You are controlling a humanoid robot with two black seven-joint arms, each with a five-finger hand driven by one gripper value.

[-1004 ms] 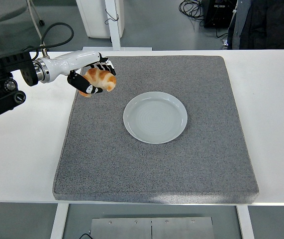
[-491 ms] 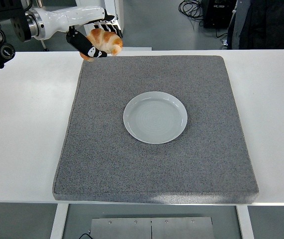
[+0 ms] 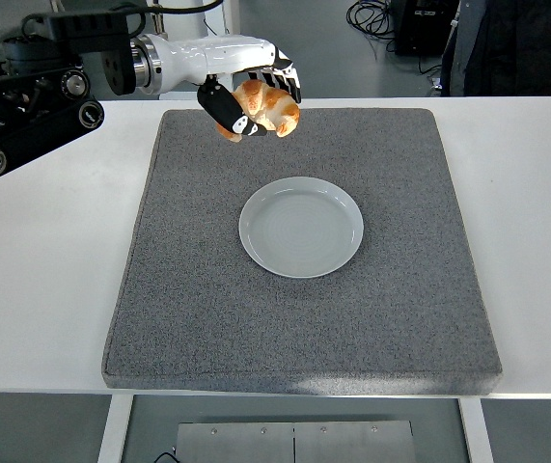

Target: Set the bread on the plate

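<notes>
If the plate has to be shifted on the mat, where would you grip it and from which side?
Grip the plate at its raised rim, probably the near-left edge, coming in low from the left. It lies flat and shallow on the grey mat, so only the rim offers purchase. The left hand now holds the bread, so release that first.

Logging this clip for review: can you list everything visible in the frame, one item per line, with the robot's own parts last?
bread: one, golden brown, held in the air above the mat's far edge
plate: one, pale grey-white, empty, centre of the mat
mat: one, dark grey, covering the middle of the table
table: one, white, under the mat
cables: black, on the floor beyond the table
cloth: one, dark, top right, partly cut off
left arm: one, black and white, coming in from the top left
left hand: one, black fingers, closed around the bread
</notes>
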